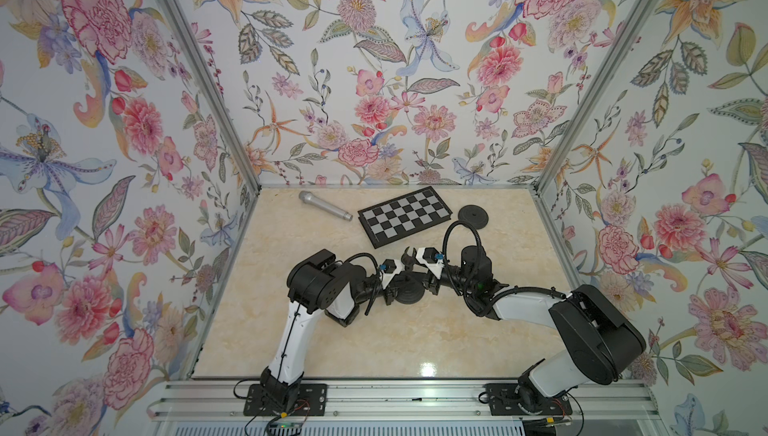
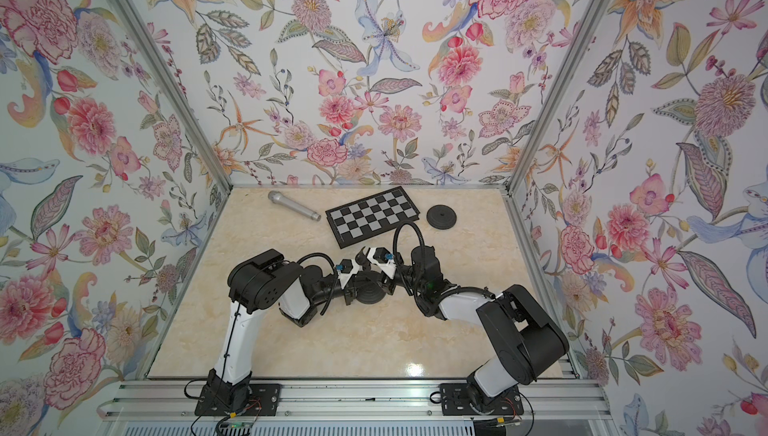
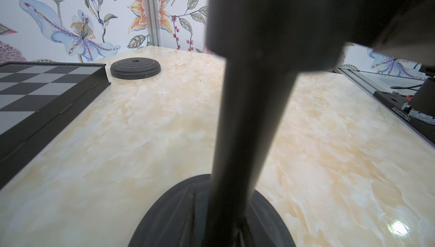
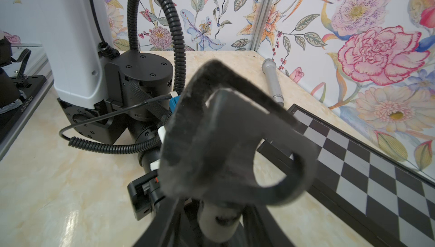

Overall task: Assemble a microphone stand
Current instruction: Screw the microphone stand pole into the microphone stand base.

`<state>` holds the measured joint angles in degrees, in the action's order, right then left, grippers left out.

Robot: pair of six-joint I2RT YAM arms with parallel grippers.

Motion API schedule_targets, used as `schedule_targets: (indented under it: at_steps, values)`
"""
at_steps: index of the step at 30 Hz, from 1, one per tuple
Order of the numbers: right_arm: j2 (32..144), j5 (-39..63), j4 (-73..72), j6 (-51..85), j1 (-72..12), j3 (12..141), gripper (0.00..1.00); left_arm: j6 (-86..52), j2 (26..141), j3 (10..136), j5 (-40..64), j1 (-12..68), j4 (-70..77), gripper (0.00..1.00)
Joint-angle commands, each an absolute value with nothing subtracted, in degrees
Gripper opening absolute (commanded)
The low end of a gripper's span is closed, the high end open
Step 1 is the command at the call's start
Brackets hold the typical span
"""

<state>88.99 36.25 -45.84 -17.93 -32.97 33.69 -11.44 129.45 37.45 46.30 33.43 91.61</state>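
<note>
The microphone stand's round black base (image 1: pixel 409 292) sits on the marble table (image 1: pixel 374 342) between my two arms, and its black pole (image 3: pixel 244 121) rises from it. My left gripper (image 3: pixel 223 234) is shut low on the pole just above the base (image 3: pixel 164 220); its fingers are mostly hidden. The black U-shaped microphone clip (image 4: pixel 235 144) tops the pole (image 1: pixel 409 256). My right gripper (image 4: pixel 219 231) is open, with its jaws standing on either side of the pale stem end (image 4: pixel 219 220) under the clip. The silver microphone (image 1: pixel 324 204) lies at the back left.
A black and grey chessboard (image 1: pixel 405 215) lies at the back middle, with a second round black disc (image 1: pixel 473 217) to its right. Floral walls enclose the table on three sides. The two arms' wrists and cables crowd the middle.
</note>
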Motion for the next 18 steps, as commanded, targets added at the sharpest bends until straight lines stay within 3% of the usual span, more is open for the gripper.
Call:
schedule_targets:
  at_steps: [1, 4, 8, 15, 18]
  values:
    - [90.1, 39.7, -44.3, -19.4, -32.5, 35.1, 0.34, -14.3, 132.5, 37.0, 47.2, 34.7, 105.5, 0.28]
    - [90.1, 37.0, -44.0, -17.7, -32.5, 35.6, 0.22, -14.3, 132.6, 37.0, 46.8, 34.7, 105.5, 0.28]
    - [89.7, 24.8, -47.6, -10.1, -33.9, 33.1, 0.02, -14.3, 131.9, 36.7, 44.9, 34.7, 105.5, 0.29]
    - [90.0, -11.2, -51.1, 3.2, -48.4, 28.5, 0.0, -14.0, 131.1, 35.9, 41.9, 34.5, 105.6, 0.3]
    - [90.9, -19.5, -54.5, 5.3, -52.7, 27.1, 0.0, -13.6, 131.1, 35.6, 41.5, 34.5, 105.5, 0.3]
